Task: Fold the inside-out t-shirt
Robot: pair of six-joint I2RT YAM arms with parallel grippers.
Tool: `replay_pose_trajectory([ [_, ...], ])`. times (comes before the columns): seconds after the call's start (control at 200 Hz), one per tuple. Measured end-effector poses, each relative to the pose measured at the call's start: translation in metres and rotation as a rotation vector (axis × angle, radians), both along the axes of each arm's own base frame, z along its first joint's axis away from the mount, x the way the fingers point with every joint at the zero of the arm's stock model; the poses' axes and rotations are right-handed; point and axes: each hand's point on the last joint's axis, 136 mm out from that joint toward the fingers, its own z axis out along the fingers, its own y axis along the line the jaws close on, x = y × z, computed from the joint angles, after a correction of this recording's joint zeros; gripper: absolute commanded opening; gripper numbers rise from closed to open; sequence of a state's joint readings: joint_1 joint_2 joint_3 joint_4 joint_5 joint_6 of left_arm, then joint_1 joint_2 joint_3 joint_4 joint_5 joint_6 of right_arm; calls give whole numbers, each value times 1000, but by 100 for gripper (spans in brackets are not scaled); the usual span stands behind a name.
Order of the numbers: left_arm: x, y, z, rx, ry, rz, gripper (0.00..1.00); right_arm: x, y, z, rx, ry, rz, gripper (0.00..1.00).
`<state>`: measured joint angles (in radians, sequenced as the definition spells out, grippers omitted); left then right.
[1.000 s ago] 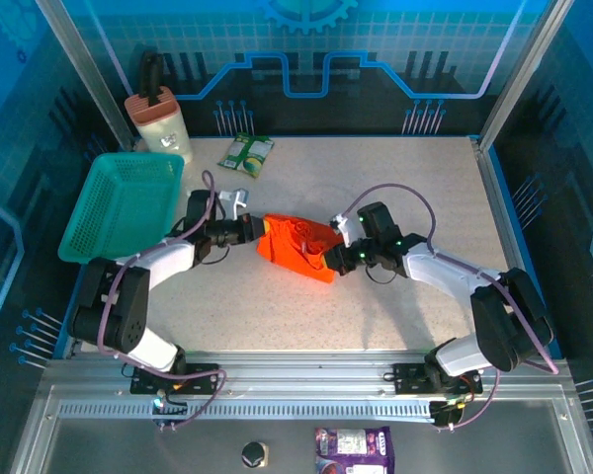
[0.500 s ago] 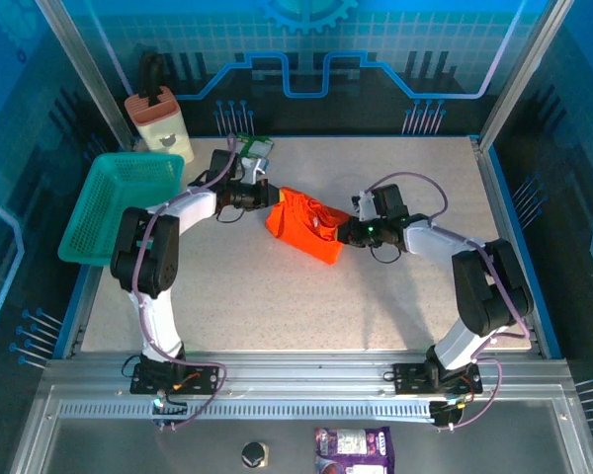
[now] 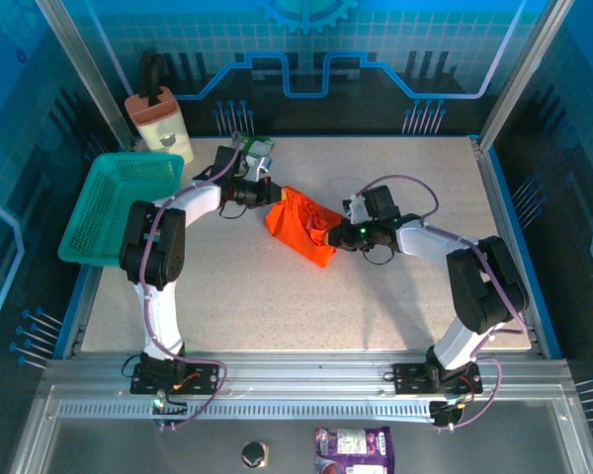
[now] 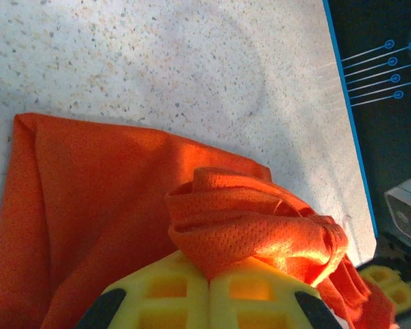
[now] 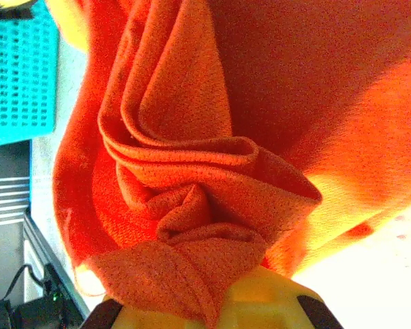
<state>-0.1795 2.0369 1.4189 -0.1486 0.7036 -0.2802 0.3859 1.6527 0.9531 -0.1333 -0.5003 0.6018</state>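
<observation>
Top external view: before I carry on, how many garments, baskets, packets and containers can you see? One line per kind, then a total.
Garments: 1, the inside-out t-shirt
Baskets: 1, the teal mesh basket
Packets: 2, the green packet and the purple packet
Containers: 1, the beige container
Total: 5

The inside-out t-shirt (image 3: 301, 225) is plain, bright orange-red cloth with a fine mesh knit. It is crumpled into a compact, wrinkled bundle near the middle of the tabletop (image 3: 376, 296). Part of it spreads flat on the surface, with one corner pointing toward the near edge. The fingers of the left gripper (image 4: 209, 284) pinch a twisted, bunched fold, and those of the right gripper (image 5: 205, 308) pinch a gathered, layered wad.
</observation>
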Motion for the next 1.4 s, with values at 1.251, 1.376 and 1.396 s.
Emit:
replay_pose_trajectory([
  [1.251,23,-17,-60,111,194,-76,0,16,-43,-69,-84,239,-119,0],
  [1.376,20,-15,-76,136,230,-69,0,14,-45,-62,-83,235,-118,0],
  [1.396,19,-14,-79,142,239,-66,0,14,-46,-59,-84,234,-118,0],
])
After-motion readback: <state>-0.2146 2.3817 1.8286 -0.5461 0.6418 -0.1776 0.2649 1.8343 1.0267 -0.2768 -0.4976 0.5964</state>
